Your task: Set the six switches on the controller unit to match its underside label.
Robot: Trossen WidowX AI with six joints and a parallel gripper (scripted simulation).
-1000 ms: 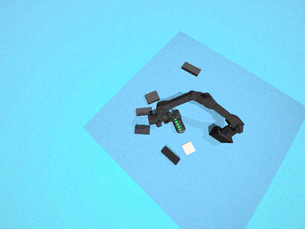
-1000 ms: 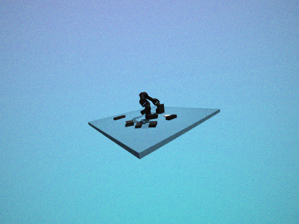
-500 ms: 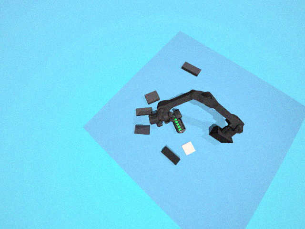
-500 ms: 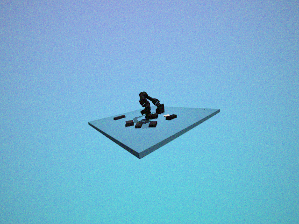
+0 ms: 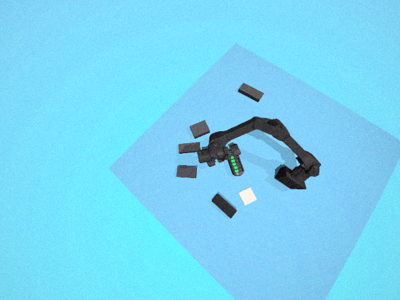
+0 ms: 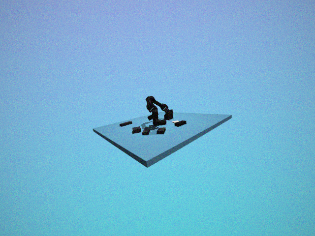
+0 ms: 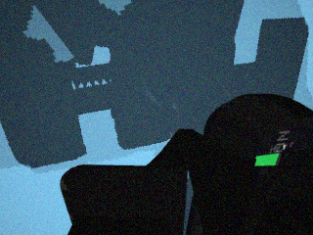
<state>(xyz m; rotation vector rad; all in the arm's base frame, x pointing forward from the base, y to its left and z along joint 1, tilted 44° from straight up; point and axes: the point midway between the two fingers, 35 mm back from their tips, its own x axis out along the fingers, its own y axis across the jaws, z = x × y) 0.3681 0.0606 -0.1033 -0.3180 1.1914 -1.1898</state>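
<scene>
The dark grey controller unit is held up above the middle of the bench, its row of green switch ends facing up. In the wrist view, one rounded end of the unit shows at the right with one green switch end and some print beside it. My gripper is closed on the unit and holds it. The label on the underside is hidden.
Several dark blocks lie around: one at the back, three to the left, one in front. A white square tile lies beside that last block. The arm's base stands to the right.
</scene>
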